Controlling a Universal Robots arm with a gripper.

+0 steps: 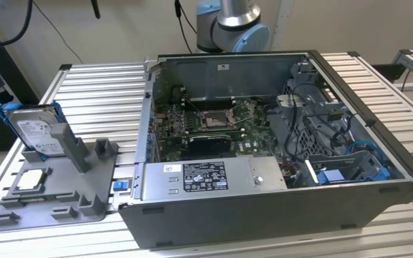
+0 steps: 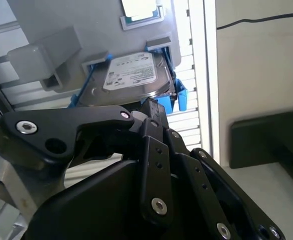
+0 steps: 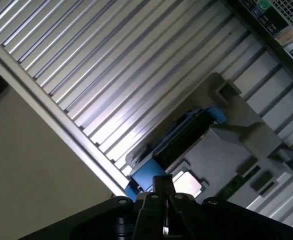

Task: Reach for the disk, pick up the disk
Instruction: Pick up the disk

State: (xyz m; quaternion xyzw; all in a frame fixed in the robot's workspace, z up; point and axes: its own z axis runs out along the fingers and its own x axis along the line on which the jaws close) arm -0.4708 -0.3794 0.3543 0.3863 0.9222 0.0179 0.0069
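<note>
Starting at the table's (image 1: 99,91) edge on the exterior view's left: slatted metal top, floor beyond. The grey holder tray (image 1: 56,199) sits at this near-left corner. The disk (image 1: 36,131) stands on edge in the tray's back corner, just inside the table's edge. Its labelled face is tilted up and a blue bracket frames it. A grey post (image 1: 68,142) rises just beside its face. A square chip (image 1: 30,181) lies flat in the tray, nearer the front edge.

In both wrist views the disk (image 2: 131,75) (image 3: 176,141) is close under the gripper (image 2: 151,106) (image 3: 160,181). The first wrist view shows the fingers pressed together, pinching nothing. The tips hang over the bracket's end by the table's edge. Contact with the bracket: cannot tell.

Open room: bare slats behind the tray run back to the far edge. The disk's outer side faces open air past the table's edge.

Next right, the open computer case (image 1: 264,215) takes the table's middle. Its wall stands close against the tray. A long grey box (image 1: 206,176) with a sticker lies along the case's front edge. The arm's base (image 1: 232,21) rises behind the case's far edge. A strip of bare slats runs along the table's right edge.
</note>
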